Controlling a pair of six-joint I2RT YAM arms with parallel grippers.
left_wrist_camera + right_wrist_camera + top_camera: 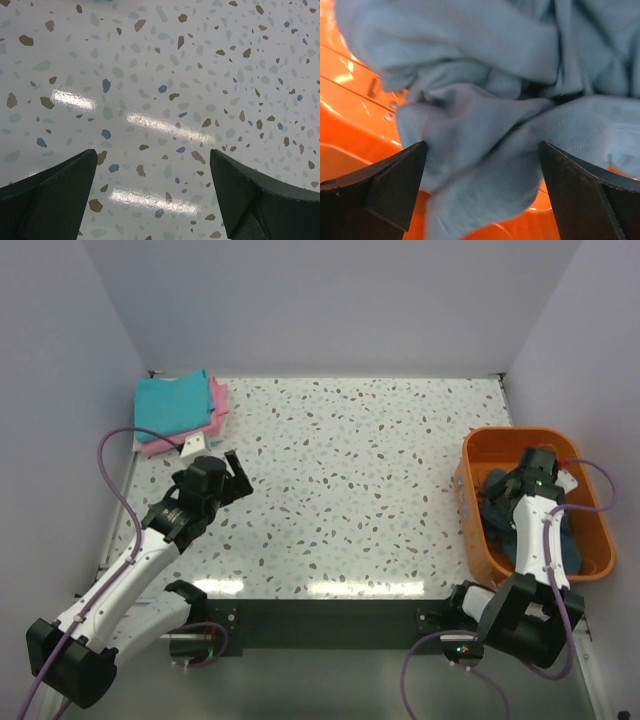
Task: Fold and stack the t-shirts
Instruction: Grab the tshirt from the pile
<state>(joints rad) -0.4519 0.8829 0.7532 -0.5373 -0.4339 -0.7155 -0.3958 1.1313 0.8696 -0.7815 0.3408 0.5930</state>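
**Item in hand.** The crumpled dark slate blue-grey cloth t-shirt (pixel 485 110) lies bunched in the orange plastic bin (pixel 478 455) at the right of the overhead frame. It is unfolded and heaped in loose ridges against the bin wall. The right gripper (pixel 482 150) is down inside the bin with its jaws spread wide on either side of a fold. It is not clenched and grasps nothing. Whether the tips touch the cloth cannot be told.

**Finished work.** At the upper left of the overhead frame, the folded turquoise cloth t-shirt (pixel 172 402) sits on the folded pink cloth t-shirt (pixel 218 408), whose edges show along the right and lower sides. The stack is more than two high and tidy.

**Other arm.** The left gripper (pixel 232 472) hangs just below and to the right of that stack, over the speckled white tabletop (pixel 350 490). Its jaws are apart and it is empty.

**Assessment.** At least three shirts appear folded and stacked, so the task is judged mostly done. What remains is to take hold of the grey shirt, lift it from the bin, spread it on the table, fold it and set it on the pile. No further shirt is seen in the bin, though its floor is largely covered.
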